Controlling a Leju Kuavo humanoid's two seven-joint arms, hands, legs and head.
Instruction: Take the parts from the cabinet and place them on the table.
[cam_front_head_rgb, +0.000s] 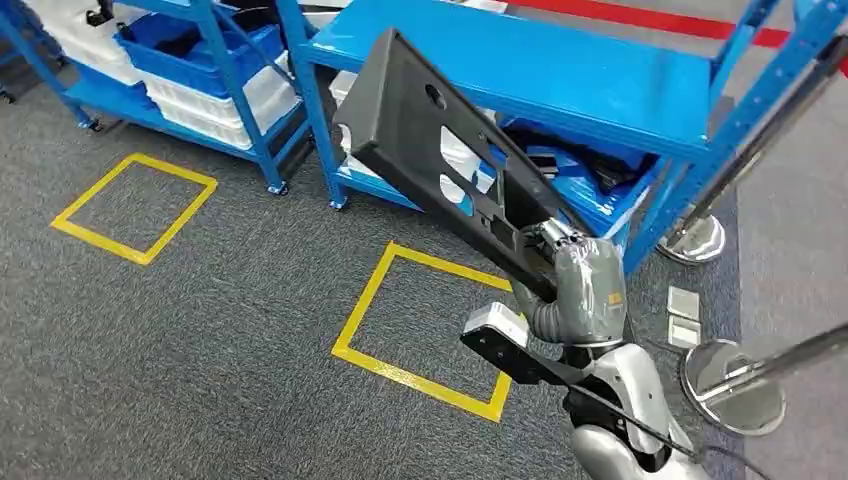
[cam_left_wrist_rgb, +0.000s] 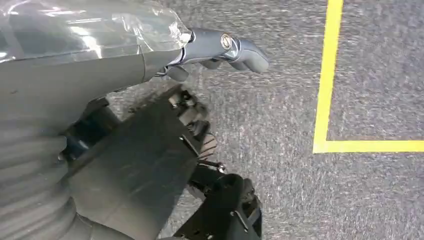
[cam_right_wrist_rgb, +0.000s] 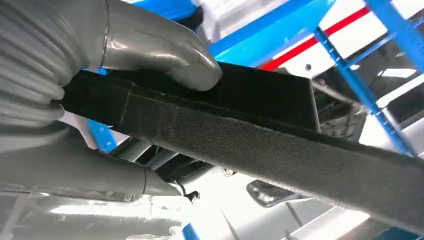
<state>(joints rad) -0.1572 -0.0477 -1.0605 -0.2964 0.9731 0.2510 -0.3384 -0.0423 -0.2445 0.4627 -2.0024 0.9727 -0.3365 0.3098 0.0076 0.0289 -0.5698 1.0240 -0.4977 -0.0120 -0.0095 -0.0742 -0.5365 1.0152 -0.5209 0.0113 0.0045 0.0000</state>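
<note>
A long dark grey panel part (cam_front_head_rgb: 440, 150) with cut-outs slants up to the left in front of the blue cabinet shelf (cam_front_head_rgb: 540, 60). My right hand (cam_front_head_rgb: 585, 285) grips its lower end, at the lower right of the head view. In the right wrist view the thumb (cam_right_wrist_rgb: 165, 50) presses on the part's black edge (cam_right_wrist_rgb: 260, 135), and the grey fingers wrap under it. My left hand (cam_left_wrist_rgb: 150, 150) hangs over the grey carpet, holding nothing, with its thumb (cam_left_wrist_rgb: 225, 47) apart from the dark fingers (cam_left_wrist_rgb: 220, 200).
Blue bins (cam_front_head_rgb: 590, 175) with more dark parts sit on the lower shelf. A second blue rack (cam_front_head_rgb: 200, 60) stands at the back left. Yellow floor squares (cam_front_head_rgb: 430, 320) (cam_front_head_rgb: 135, 205) mark the carpet. Chrome post bases (cam_front_head_rgb: 735, 385) (cam_front_head_rgb: 695, 240) stand at the right.
</note>
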